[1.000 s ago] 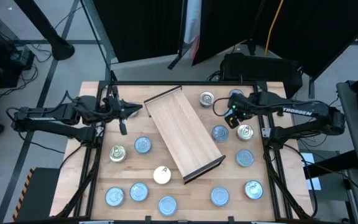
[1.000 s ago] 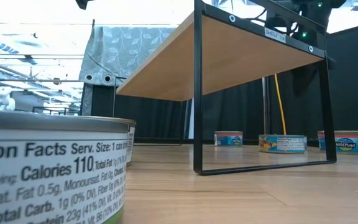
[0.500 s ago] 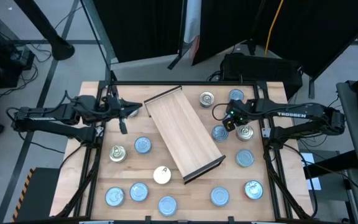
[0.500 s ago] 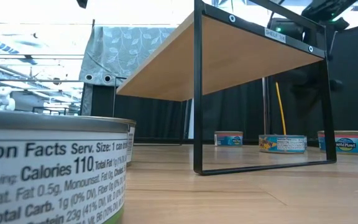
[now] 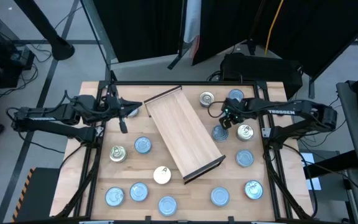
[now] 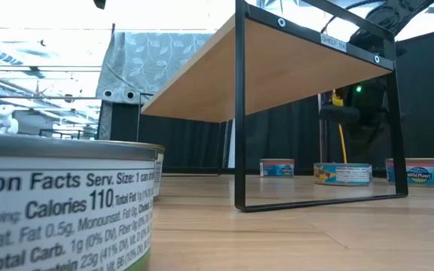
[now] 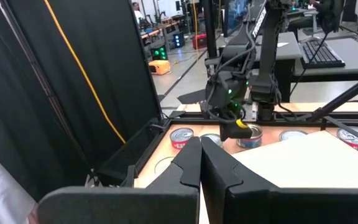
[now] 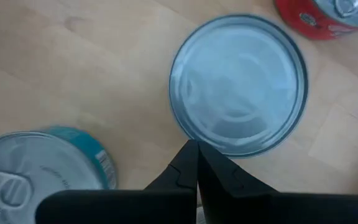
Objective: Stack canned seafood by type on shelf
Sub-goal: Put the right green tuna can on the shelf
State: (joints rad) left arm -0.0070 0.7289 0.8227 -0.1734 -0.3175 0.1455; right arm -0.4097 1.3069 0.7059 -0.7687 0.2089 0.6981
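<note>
Tabletop (image 5: 182, 193) seen from above: the shelf (image 5: 183, 134), a long light-wood tray with dark rims, lies diagonally across the middle. Blue-white tins lie scattered around it, among them a tin beside the shelf (image 5: 219, 133), one near the far edge (image 5: 235, 95), and a front row along the near edge (image 5: 167, 204). A silver tin with a pull tab (image 5: 207, 98) sits at the far side, a second tabbed tin (image 5: 245, 132) to the right, and a cream tin (image 5: 161, 175) just left of the shelf's near end. The right gripper (image 5: 227, 117) hangs above the tins right of the shelf; the left gripper (image 5: 129, 109) waits near the shelf's far-left corner.

Low view: a large tin label fills the near left (image 6: 59, 203); the shelf's wooden underside (image 6: 277, 68) stands raised on its dark frame, with several tins lined up (image 6: 343, 173) on the tabletop beyond.

Left wrist view: the left gripper's fingers (image 7: 188, 168) meet at their tips, holding nothing. The right arm's gripper (image 7: 229, 102) shows farther off, above a tin (image 7: 249, 134).

Right wrist view: the right gripper's fingers (image 8: 185, 168) are pressed together, empty, directly over a plain blue-white tin top (image 8: 238, 84). A teal-sided tabbed tin (image 8: 36, 165) and a red-sided tin (image 8: 334, 15) lie near.
</note>
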